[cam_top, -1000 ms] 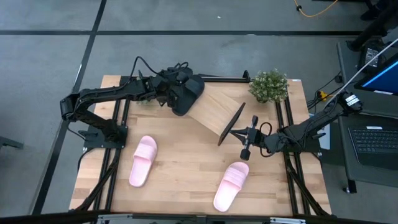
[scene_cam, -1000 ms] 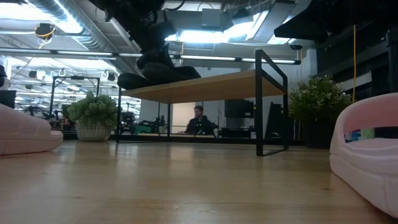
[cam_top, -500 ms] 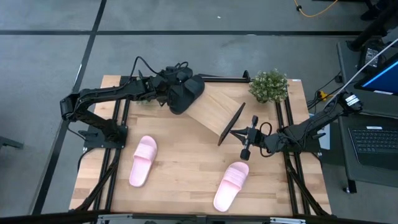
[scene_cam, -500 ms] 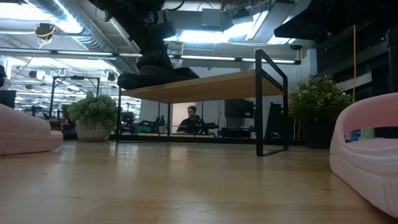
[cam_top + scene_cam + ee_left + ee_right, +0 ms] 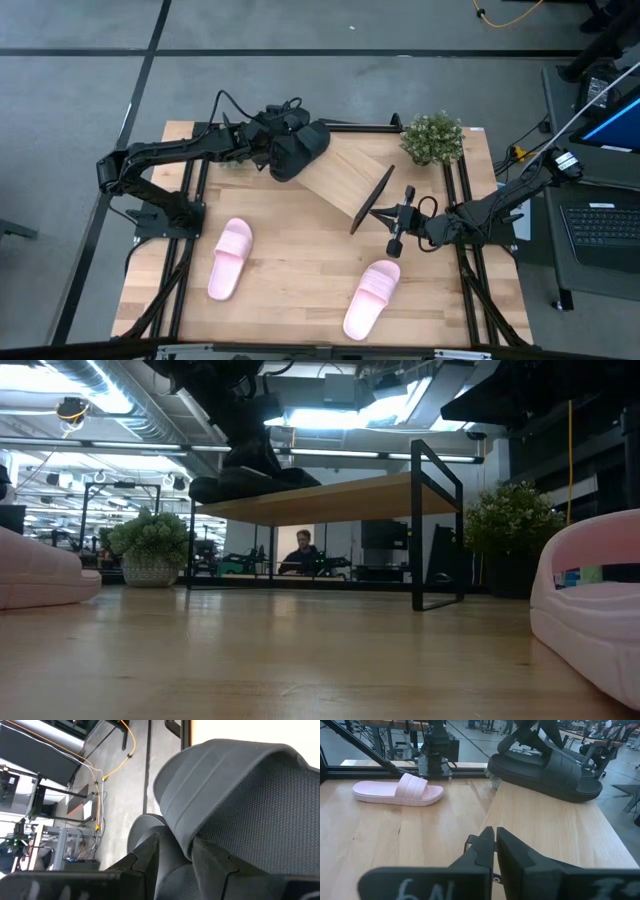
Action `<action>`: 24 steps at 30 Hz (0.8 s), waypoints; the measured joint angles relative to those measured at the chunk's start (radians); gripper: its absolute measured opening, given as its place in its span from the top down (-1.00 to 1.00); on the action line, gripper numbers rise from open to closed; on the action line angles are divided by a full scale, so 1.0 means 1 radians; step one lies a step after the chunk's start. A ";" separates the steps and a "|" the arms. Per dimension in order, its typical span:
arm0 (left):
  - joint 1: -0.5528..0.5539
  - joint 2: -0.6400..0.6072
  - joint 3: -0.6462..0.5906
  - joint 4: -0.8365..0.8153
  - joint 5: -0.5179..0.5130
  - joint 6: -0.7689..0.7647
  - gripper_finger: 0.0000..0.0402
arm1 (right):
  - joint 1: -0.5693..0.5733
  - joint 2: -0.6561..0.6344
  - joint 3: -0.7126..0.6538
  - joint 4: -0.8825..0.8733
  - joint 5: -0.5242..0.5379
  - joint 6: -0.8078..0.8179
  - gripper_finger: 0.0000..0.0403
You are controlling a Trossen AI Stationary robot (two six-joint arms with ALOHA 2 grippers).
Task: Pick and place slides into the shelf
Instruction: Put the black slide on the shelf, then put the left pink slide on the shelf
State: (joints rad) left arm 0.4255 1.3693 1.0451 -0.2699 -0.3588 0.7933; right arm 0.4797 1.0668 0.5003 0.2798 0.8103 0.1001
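A matte black slide (image 5: 298, 148) sits at the far-left end of the slanted light-wood shelf (image 5: 350, 182), with my left gripper (image 5: 275, 145) partly open around its strap. In the right wrist view the same slide (image 5: 545, 767) lies with its sole along the shelf board (image 5: 545, 825). I cannot make out a second black slide. Two pale pink slides lie sole-down on the tabletop, one at the near left (image 5: 230, 258) and one at the near right (image 5: 372, 298). My right gripper (image 5: 385, 215) is shut and touches nothing, hovering by the shelf's right end. My left gripper (image 5: 177, 847) has let go of the edge of the black slide's broad strap (image 5: 192, 840). That edge is loose between the two parted fingers, one finger (image 5: 147, 857) on the footbed side and the other (image 5: 212, 857) on the strap's outer face. The slide's sole rests on the shelf's left end (image 5: 250, 482).
A small potted plant (image 5: 432, 138) stands at the far right corner, and another (image 5: 150, 545) sits at the far left, behind the shelf. The shelf's black frame (image 5: 440, 525) stands up from the tabletop. Bare wood lies between the two pink slides. A person (image 5: 300, 550) sits in the room behind.
My left gripper has lowered the black slide a little and tipped it flatter, so it lies along the shelf's left end. It has also shifted slightly toward the far edge. The gripper has opened partway.
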 joint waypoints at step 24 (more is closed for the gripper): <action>-0.052 0.000 0.000 -0.043 -0.074 -0.030 0.34 | 0.000 0.000 0.000 0.000 -0.001 0.000 0.88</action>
State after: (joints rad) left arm 0.3738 1.3693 1.0451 -0.3127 -0.4329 0.7632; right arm 0.4801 1.0668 0.5003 0.2798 0.8093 0.1005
